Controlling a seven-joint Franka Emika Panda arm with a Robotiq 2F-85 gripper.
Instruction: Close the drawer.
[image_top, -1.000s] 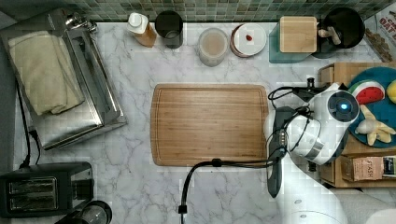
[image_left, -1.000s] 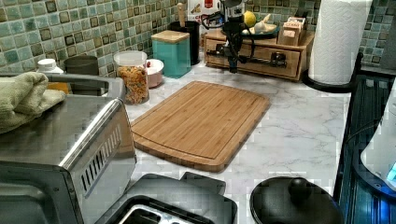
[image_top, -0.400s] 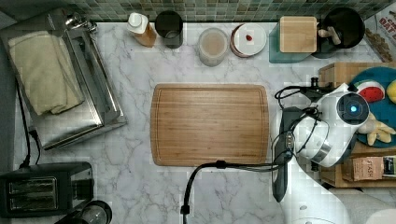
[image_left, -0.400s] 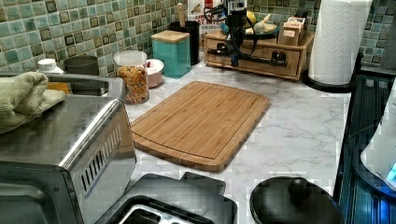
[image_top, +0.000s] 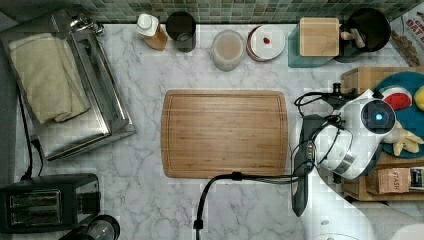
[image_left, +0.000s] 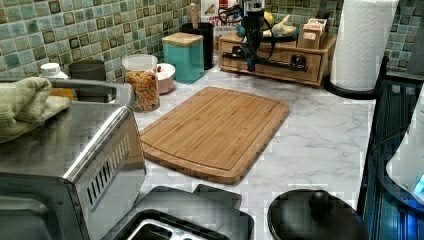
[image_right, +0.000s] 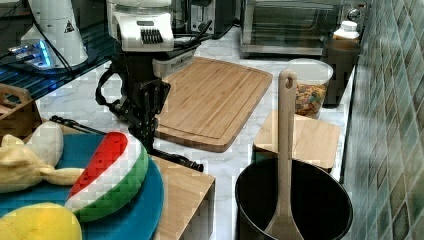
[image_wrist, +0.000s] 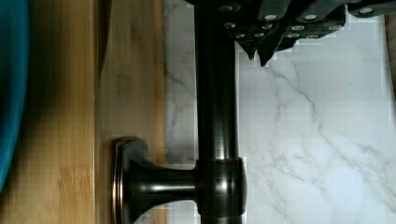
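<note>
Your pincer (image_wrist: 254, 49) has moved toward the box; the drawer (image_left: 272, 64) now sits nearly flush, its handle (image_wrist: 215, 116) just beside the pincer. Grip state: closed, holding nothing.

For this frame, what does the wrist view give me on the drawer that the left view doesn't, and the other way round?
Wrist view alone: the claw beside the long dark metal bar handle, plus the handle's round mounting post on the wood front. Left view alone: the whole light-wood drawer front, looking nearly flush with its box, next to the white paper towel roll and the flat bamboo cutting board. Both show: the handle, wood front and marble counter.
</note>
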